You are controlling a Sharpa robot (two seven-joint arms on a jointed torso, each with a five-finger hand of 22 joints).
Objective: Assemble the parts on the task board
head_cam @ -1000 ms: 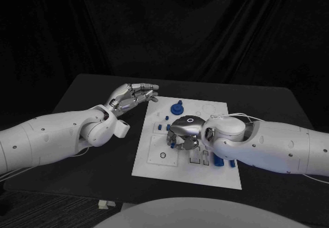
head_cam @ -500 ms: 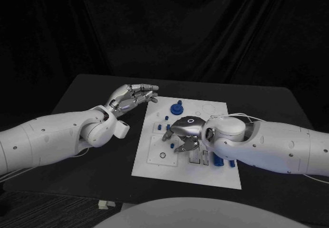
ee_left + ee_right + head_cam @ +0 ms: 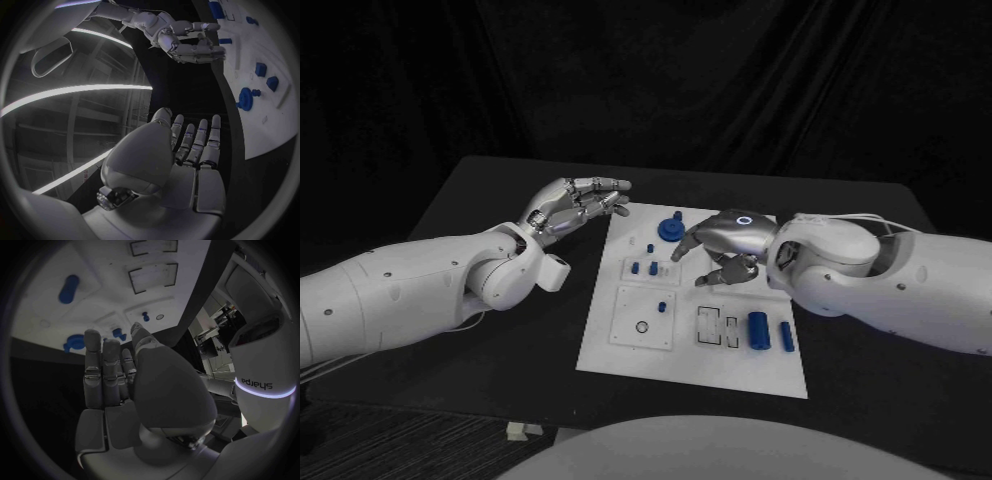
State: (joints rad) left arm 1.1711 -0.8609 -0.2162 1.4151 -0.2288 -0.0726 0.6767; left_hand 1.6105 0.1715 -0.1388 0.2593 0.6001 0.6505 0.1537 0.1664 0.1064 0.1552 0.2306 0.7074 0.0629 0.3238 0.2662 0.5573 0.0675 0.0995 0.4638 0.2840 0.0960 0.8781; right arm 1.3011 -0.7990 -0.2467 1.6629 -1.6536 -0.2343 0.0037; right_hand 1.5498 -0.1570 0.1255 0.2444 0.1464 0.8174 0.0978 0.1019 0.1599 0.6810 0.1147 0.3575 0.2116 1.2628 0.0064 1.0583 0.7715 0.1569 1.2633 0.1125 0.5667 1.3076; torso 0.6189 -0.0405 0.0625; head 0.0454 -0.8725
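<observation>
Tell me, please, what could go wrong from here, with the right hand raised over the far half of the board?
1. The right hand hangs close above the blue gear-like part and small blue pegs; a careless descent might knock them over.
2. The left hand hovers beside the task board's far left corner; a sideways drift could nudge the board and shift the loose blue cylinders.

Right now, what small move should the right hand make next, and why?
Probably lower the right hand toward a loose blue part, such as the long blue piece lying on the task board. The hand hangs above the board holding nothing, while the left hand waits beside it.
</observation>
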